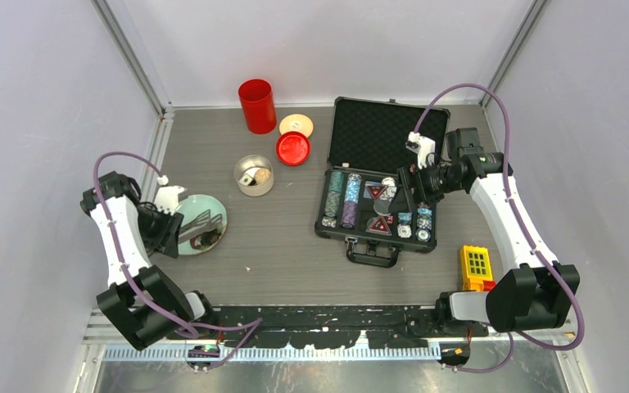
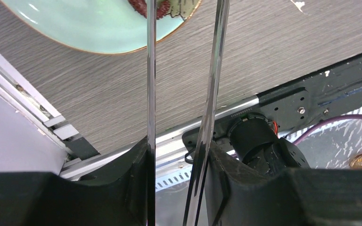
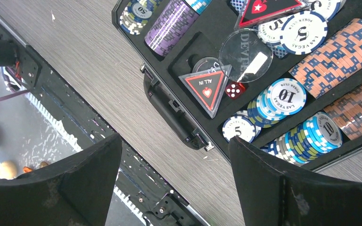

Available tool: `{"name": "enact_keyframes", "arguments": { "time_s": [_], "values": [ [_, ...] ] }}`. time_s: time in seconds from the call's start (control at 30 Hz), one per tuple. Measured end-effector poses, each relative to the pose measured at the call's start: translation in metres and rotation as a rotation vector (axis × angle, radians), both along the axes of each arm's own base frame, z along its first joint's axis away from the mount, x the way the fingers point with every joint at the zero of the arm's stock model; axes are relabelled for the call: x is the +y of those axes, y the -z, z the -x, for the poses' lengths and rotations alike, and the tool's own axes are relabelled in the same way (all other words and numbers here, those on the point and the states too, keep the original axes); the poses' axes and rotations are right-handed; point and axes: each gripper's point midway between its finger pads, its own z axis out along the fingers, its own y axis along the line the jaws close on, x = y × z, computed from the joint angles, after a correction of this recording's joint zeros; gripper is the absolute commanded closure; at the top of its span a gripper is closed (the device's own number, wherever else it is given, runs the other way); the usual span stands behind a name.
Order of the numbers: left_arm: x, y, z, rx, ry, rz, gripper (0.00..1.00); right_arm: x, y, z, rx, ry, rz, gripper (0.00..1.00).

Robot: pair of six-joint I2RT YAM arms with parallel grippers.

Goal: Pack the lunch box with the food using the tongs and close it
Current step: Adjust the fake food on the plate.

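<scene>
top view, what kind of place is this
Likely a robot lab test cell: table walled by white panels, left arm and right arm bolted at its near edge, staged props like a poker chip case.

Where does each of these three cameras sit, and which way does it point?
Top view: fixed above and behind, looking down at the table; left arm and right arm both show.
Left wrist: rides the left arm, looks along the tongs to the plate; the left tool clamps the tongs.
Right wrist: rides the right arm, looks down into the poker chip case; the right tool stands open.
Shared: plate in top and left views; that case in top and right.
</scene>
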Motion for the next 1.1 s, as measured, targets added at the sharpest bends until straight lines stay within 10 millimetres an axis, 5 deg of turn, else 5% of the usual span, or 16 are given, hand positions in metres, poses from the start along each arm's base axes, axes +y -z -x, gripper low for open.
{"name": "enact_keyframes", "arguments": {
  "time_s": [0.4,1.1],
  "values": [
    [0.015,0.007,-0.009,-0.002,-0.046,-0.056,0.59,0.002,-0.001,0.001,0.001,-0.006,-0.012,0.12],
    [0.009,0.022,-0.005,0.054,-0.019,-0.032,0.65,0.003,-0.001,0.001,0.002,-0.007,-0.016,0.12]
  ]
}}
